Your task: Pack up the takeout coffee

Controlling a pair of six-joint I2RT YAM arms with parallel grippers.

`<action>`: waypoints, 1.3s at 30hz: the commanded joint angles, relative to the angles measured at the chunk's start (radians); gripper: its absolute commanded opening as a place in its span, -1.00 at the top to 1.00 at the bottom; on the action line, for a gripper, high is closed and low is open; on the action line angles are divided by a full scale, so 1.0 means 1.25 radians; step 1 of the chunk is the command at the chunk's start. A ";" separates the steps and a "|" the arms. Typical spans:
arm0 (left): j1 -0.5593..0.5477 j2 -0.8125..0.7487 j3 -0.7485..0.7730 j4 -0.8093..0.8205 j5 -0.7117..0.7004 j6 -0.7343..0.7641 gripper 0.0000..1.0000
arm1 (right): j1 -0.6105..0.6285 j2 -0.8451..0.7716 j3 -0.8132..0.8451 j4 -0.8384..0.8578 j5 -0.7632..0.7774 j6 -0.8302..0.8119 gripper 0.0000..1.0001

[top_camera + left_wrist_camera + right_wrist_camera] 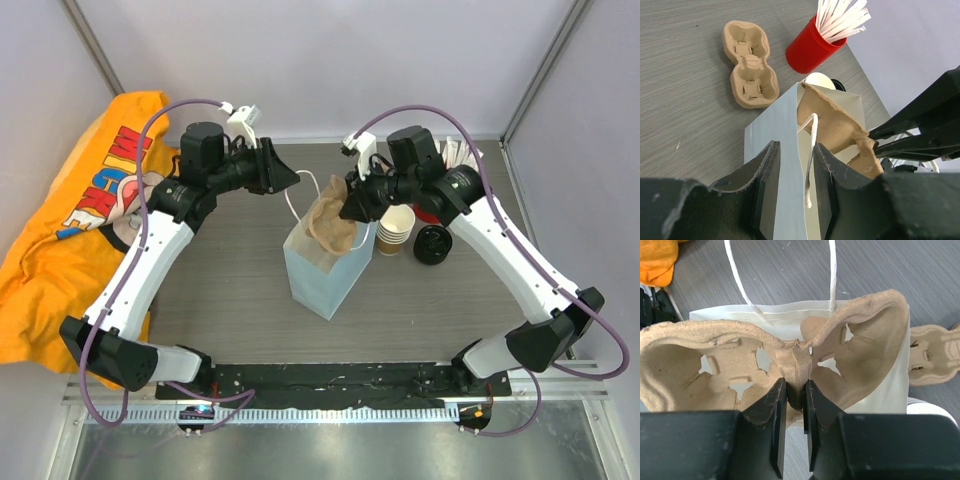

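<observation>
A pale blue paper bag point(322, 268) stands open mid-table. My right gripper point(794, 382) is shut on the middle ridge of an empty brown pulp cup carrier point(860, 350), holding it tilted in the bag's mouth point(328, 222). My left gripper point(796, 145) is at the top of the bag's cord handle, open. The white cord handle point(810, 165) lies between the fingers, and the cord rests against the right one. The takeout coffee is out of view.
A stack of lidless brown cups point(396, 228) and black lids point(435, 243) stand right of the bag. A red cup of white straws point(812, 47) and a second pulp carrier point(747, 65) sit behind it. An orange shirt point(60, 240) lies at the left.
</observation>
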 commanded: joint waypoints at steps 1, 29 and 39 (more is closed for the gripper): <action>0.001 -0.025 0.028 0.004 0.016 0.010 0.27 | 0.004 -0.018 0.071 0.001 0.015 -0.011 0.54; -0.004 -0.023 0.058 -0.004 0.049 0.026 0.39 | 0.019 0.002 0.104 -0.057 0.020 -0.054 0.55; -0.004 -0.026 0.054 0.003 0.100 0.020 0.31 | 0.023 0.007 0.110 -0.067 0.028 -0.058 0.55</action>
